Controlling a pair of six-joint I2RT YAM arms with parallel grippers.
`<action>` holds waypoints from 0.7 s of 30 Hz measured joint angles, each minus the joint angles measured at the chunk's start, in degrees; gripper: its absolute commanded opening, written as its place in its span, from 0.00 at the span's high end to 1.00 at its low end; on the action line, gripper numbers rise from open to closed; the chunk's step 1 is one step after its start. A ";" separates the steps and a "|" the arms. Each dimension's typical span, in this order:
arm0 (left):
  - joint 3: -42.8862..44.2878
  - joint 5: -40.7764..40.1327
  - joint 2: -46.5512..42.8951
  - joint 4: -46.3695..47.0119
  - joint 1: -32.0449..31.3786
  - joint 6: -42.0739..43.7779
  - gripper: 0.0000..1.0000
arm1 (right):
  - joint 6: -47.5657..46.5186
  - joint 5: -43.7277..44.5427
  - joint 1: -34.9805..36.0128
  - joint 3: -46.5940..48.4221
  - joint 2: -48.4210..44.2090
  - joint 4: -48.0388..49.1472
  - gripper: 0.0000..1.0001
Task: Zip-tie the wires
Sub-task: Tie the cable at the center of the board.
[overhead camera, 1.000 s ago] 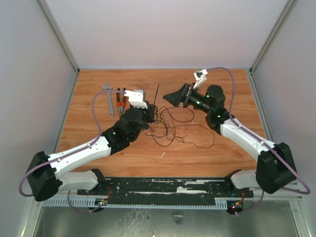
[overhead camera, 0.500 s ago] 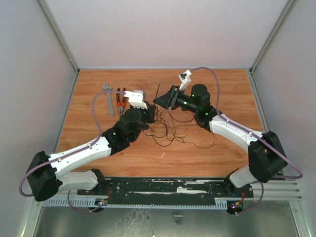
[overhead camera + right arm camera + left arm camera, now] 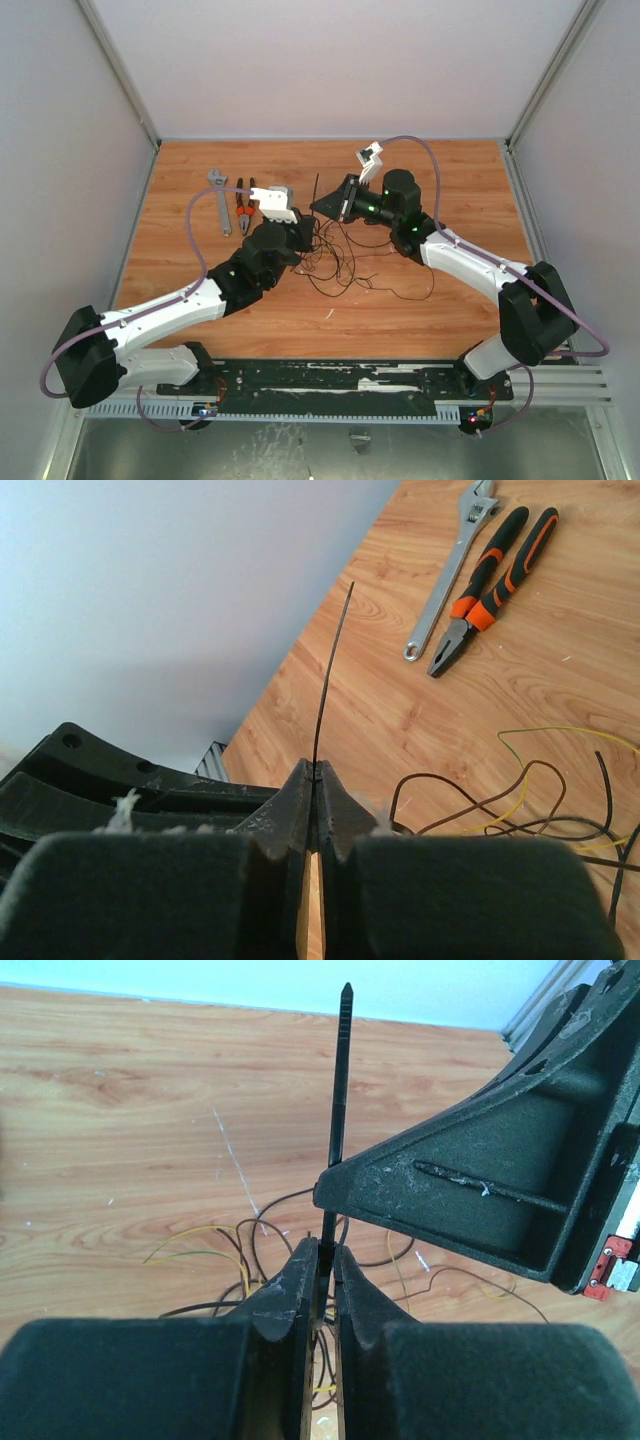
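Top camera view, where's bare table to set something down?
Bare wood: the far right corner beyond the right arm, and the near strip between the wires and the table edge. Crowded: the middle, and far left by wrench and pliers.

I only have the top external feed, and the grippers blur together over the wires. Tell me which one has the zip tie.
Observer: Both. In the right wrist view, the right gripper is shut on the zip tie, which stands up from between its fingertips.
Operator: Give me the left one too.
Observer: In the left wrist view, the left gripper pinches the same strip, just below where the right gripper's tip meets it.
Operator: Say which end is free.
Observer: The tapered, ribbed tail points up, free. The wires lie on the table below. I cannot tell whether the strip goes around any of them.
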 measured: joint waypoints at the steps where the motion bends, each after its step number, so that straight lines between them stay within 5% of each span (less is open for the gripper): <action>1: -0.28 0.00 0.00 0.39 0.00 -0.31 1.00 | -0.24 0.22 0.02 0.09 -0.04 -0.28 1.00; 21: -3.89 0.68 0.70 8.28 0.42 -4.22 1.00 | -4.92 2.86 0.17 8.52 -0.11 -12.31 1.00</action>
